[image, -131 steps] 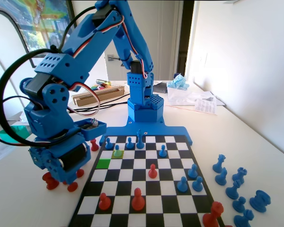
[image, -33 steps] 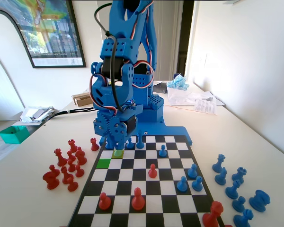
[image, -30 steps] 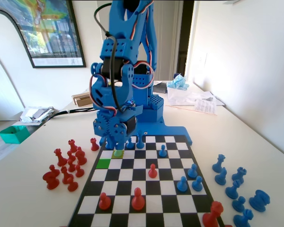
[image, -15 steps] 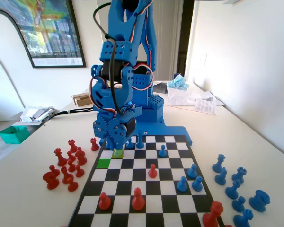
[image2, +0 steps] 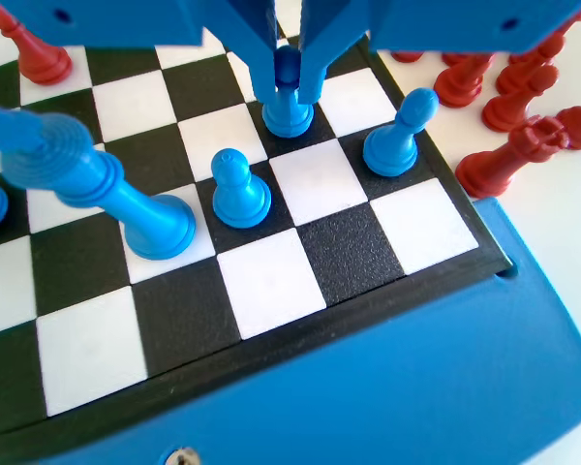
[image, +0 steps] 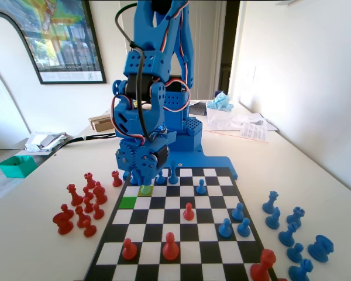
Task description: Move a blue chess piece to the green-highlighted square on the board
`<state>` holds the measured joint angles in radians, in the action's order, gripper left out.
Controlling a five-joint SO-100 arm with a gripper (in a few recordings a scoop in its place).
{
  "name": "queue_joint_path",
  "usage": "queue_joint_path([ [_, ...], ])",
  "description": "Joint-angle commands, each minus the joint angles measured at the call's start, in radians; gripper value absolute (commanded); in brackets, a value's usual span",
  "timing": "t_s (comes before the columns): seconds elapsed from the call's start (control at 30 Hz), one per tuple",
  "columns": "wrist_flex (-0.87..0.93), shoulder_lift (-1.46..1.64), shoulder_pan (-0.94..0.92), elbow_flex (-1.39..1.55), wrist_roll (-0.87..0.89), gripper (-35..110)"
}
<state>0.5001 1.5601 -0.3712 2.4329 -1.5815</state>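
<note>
Wrist view, near to far: blue frame (image2: 387,387) at board (image2: 271,281) edge, then blue king (image2: 97,184) at left, a blue pawn (image2: 238,189) mid, another pawn (image2: 399,134) at right. Just beyond, gripper (image2: 287,73) jaws pinching the blue chess piece (image2: 288,102) by its head, base on a black sq. Red pieces (image2: 508,145) off board, far right. Fixed view: green-highlighted square (image: 127,202) on board's left, nearer than gripper (image: 145,174); yellow-green sq (image: 145,189) under it.

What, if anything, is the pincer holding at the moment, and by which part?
The pincer clasps the blue chess piece by its round head; its base is on the board.
</note>
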Motion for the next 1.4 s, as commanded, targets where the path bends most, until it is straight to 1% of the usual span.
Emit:
queue_joint_path([
  [0.0, 0.101, 0.018, -0.002, -0.095, 0.003, 1],
  [0.2, 0.229, -0.002, -0.008, -0.244, 0.035, 1],
  [0.27, 0.239, -0.014, -0.014, -0.278, 0.043, 1],
  [0.7, 0.222, -0.150, -0.081, -0.382, 0.023, 1],
  [1.1, 0.196, -0.183, -0.094, -0.400, 0.014, 1],
  [1.37, 0.164, -0.183, -0.091, -0.391, 0.026, 8],
])
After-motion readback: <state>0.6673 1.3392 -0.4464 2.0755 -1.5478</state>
